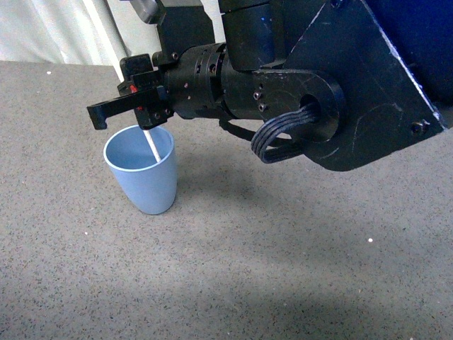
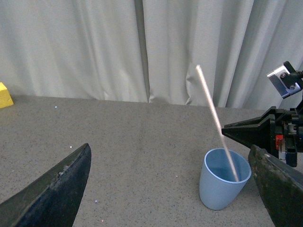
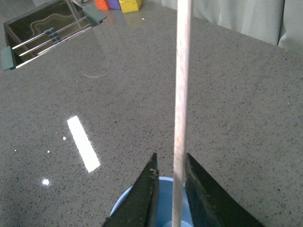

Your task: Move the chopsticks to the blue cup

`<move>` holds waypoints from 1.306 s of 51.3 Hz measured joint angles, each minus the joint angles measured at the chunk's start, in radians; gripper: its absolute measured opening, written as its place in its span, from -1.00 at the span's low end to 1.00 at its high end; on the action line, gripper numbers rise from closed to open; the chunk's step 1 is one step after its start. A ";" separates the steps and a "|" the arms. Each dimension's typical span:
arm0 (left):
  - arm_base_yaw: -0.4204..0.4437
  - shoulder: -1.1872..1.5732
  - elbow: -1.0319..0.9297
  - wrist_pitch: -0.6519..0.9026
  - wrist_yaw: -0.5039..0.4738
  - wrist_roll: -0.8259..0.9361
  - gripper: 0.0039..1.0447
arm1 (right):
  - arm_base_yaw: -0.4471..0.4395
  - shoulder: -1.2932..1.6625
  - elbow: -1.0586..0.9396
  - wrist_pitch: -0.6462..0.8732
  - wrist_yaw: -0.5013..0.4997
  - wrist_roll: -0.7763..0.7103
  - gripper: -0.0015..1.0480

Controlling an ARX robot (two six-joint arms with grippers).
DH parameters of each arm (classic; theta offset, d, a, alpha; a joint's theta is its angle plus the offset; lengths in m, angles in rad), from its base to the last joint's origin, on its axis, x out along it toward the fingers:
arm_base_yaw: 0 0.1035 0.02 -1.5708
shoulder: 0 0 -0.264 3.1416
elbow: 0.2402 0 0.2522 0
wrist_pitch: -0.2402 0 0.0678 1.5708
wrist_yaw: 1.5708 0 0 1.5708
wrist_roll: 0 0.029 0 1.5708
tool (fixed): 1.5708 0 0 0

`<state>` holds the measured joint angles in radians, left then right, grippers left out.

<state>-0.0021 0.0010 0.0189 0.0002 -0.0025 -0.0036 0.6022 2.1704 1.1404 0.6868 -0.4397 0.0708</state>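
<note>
The blue cup [image 1: 141,173] stands upright on the grey table. The chopstick [image 1: 151,145] stands in it, its lower end inside the cup, leaning up and away. My right gripper [image 1: 113,110] hovers just above the cup's rim, open, with the stick between its fingers. In the right wrist view the stick [image 3: 182,94] runs up between the slightly parted fingers [image 3: 144,198], with the cup [image 3: 164,208] below. In the left wrist view the cup [image 2: 222,187] and the stick [image 2: 215,118] show at the right. My left gripper [image 2: 165,189] is wide open and empty, short of the cup.
A dark rack with rods [image 3: 42,28] and coloured blocks [image 3: 128,4] lie far off on the table. A yellow block [image 2: 4,94] sits at the table's edge. A pale curtain [image 2: 142,47] hangs behind the table.
</note>
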 joint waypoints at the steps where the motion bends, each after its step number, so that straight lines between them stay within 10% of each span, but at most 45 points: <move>1: 0.000 0.000 0.000 0.000 0.000 0.000 0.88 | 0.000 -0.002 -0.002 0.000 -0.001 0.000 -0.57; 15: 0.000 0.000 0.000 0.000 0.000 0.000 0.88 | -0.037 -0.119 -0.086 0.010 0.028 0.003 0.25; 25: 0.000 0.000 0.000 0.000 0.000 0.000 0.88 | -0.112 -0.274 -0.196 -0.056 0.259 0.018 0.84; 26: 0.000 0.000 0.000 0.000 0.000 0.000 0.88 | -0.402 -0.501 -0.510 -0.076 0.476 0.018 0.82; 48: 0.000 0.000 0.000 0.000 0.000 0.000 0.88 | -0.554 -0.988 -0.833 -0.126 0.601 -0.092 0.79; 55: 0.000 0.000 0.000 0.000 0.000 0.000 0.88 | -0.594 -1.114 -0.981 0.163 0.451 -0.084 0.40; 67: 0.000 0.000 0.000 0.000 0.000 0.000 0.88 | -0.600 -1.244 -1.084 0.178 0.443 -0.082 -0.49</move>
<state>-0.0021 0.0013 0.0189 0.0002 -0.0025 -0.0040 0.0025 0.9264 0.0566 0.8650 0.0029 -0.0113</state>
